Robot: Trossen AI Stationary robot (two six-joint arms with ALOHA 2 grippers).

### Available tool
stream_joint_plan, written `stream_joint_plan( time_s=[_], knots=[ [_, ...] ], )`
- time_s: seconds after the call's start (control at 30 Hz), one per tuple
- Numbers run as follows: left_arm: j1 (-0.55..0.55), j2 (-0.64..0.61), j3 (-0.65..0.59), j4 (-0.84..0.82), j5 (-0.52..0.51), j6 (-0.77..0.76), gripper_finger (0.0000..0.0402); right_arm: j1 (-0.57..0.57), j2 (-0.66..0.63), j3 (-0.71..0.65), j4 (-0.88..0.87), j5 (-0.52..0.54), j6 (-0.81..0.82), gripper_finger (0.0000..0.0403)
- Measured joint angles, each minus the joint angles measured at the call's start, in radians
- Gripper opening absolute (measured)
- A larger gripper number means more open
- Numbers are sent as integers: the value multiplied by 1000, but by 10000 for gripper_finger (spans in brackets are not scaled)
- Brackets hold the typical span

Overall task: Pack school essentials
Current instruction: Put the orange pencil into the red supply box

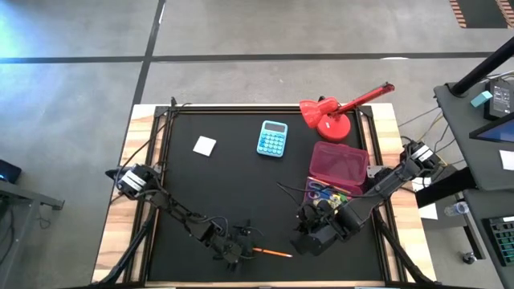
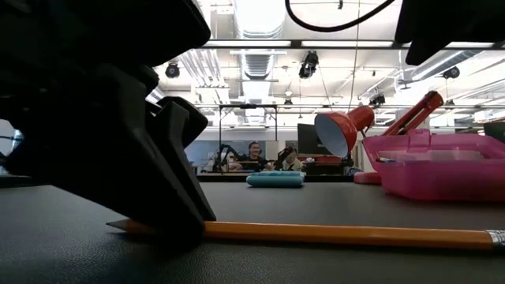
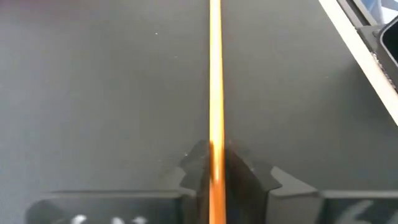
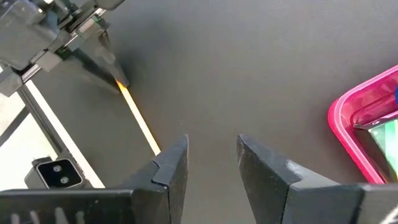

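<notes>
Matte black mat (image 1: 225, 185) covers the whole tabletop, framed in pale wood, with grey concrete floor all around, and from table height you can see an open office behind it with a couple of people sitting way in the back. Left gripper (image 1: 239, 252) is down at the near edge of the mat with its dark wedge-shaped fingers pinched shut on the sharpened end of a thin orange pencil (image 1: 274, 254), which lies flat on the mat with the rest of its long smooth shaft sticking out toward the right arm. Right gripper (image 4: 211, 163) hovers just beside the pencil's far end, its two chunky black fingers parted with a clear gap and nothing between them. Right next to that arm sits a translucent pink plastic case (image 1: 339, 164), rectangular with rounded corners, and some blue-handled scissors (image 1: 320, 192) rest inside its open tray. Further back there's a glossy red desk lamp (image 1: 337, 111), a light blue calculator (image 1: 273, 138) and a small white square (image 1: 205, 145) lying flat, well apart from everything else
</notes>
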Motion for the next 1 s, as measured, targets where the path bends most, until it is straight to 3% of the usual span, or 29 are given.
stream_joint_plan(
  time_s=[0.17,1.0],
  knots=[
    [6,1,-2,3,0,-75,6,13,0,0,0,0,-1,127],
    [19,-72,-4,38,5,-103,8,71,-5,0,-8,7,-117,133]
  ],
)
